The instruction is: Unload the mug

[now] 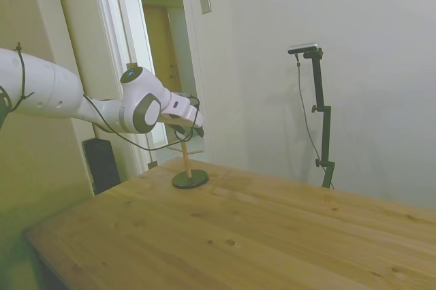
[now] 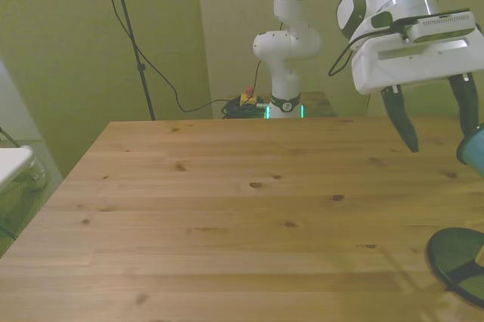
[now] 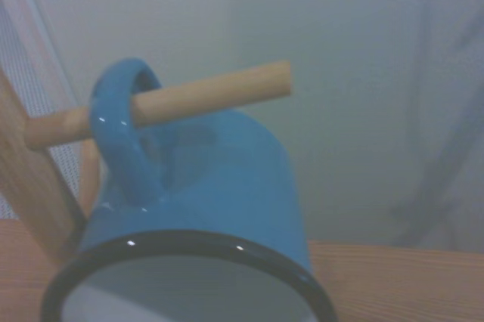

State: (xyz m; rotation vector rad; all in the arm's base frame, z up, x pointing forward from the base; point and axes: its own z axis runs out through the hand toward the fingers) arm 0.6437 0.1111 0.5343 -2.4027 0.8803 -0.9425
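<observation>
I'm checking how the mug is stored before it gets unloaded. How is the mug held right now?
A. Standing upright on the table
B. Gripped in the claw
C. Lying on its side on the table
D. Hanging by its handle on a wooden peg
D: the wrist view shows the mug with its handle looped over the wooden peg.

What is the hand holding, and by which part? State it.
Nothing. The hand is open beside the mug, which hangs by its handle on a wooden peg.
</observation>
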